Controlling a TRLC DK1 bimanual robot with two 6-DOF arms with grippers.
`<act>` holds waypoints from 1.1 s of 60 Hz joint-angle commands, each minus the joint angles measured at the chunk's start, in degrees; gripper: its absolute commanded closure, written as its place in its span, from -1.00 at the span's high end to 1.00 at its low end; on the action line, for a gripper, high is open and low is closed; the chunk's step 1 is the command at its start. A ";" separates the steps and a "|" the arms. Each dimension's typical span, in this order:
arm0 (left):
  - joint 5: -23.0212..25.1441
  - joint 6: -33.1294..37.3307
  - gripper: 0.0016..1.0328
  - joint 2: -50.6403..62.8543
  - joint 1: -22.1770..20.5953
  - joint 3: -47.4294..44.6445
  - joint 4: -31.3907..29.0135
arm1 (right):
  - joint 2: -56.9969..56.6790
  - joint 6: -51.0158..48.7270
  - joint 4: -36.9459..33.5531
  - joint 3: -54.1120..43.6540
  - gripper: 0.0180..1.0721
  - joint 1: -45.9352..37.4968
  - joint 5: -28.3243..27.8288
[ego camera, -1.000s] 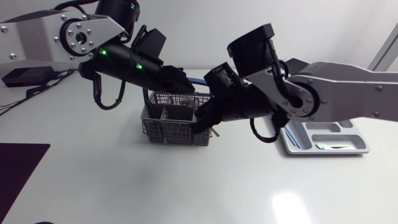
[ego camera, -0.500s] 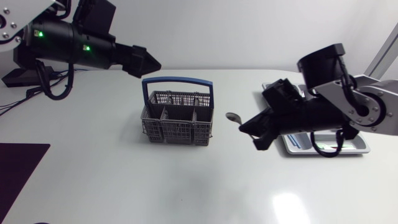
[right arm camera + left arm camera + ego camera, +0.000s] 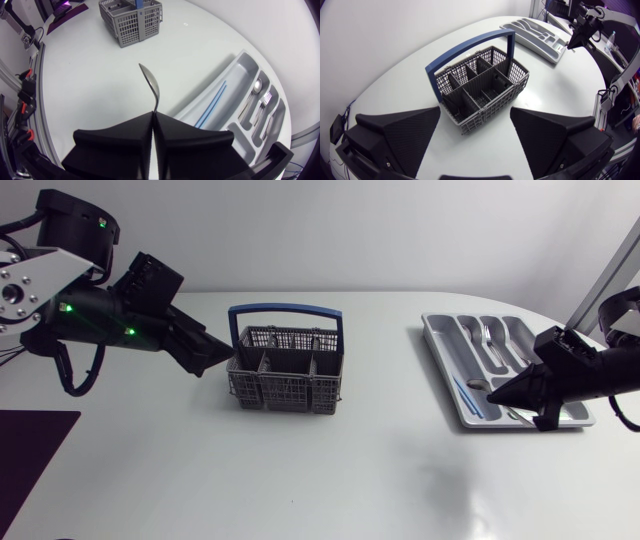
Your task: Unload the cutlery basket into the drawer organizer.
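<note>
Presently right pincer [image 3: 153, 112] clenches a spoon [image 3: 150, 82] by the organizer [image 3: 235, 70]; left pincer [image 3: 475, 111] gapes, facing the basket [image 3: 480, 85].

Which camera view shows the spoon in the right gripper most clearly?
The right wrist view: the spoon sticks out from the shut right gripper, bowl clear, handle hidden. In the head view it is lost against the organizer, in the left wrist view too small.

the spoon [image 3: 150, 82]'s handle is hidden between the right gripper [image 3: 153, 113]'s closed fingers. from the head view that gripper covers the tray [image 3: 437, 352]'s corner beneath it, and the cutlery [image 3: 488, 338] beyond it can be told apart.
</note>
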 commanded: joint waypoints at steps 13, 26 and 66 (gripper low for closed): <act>-0.80 2.81 0.90 -1.71 0.25 -3.44 0.81 | 19.78 -24.40 -7.37 14.38 -0.89 -11.25 4.25; -1.85 2.72 0.90 -1.62 -1.16 -4.23 1.33 | 26.55 -31.08 -7.19 20.18 -0.89 -14.24 8.56; -2.73 3.08 0.90 -2.06 -1.42 -5.99 2.21 | 30.41 -37.05 11.00 14.73 -0.38 -14.24 17.88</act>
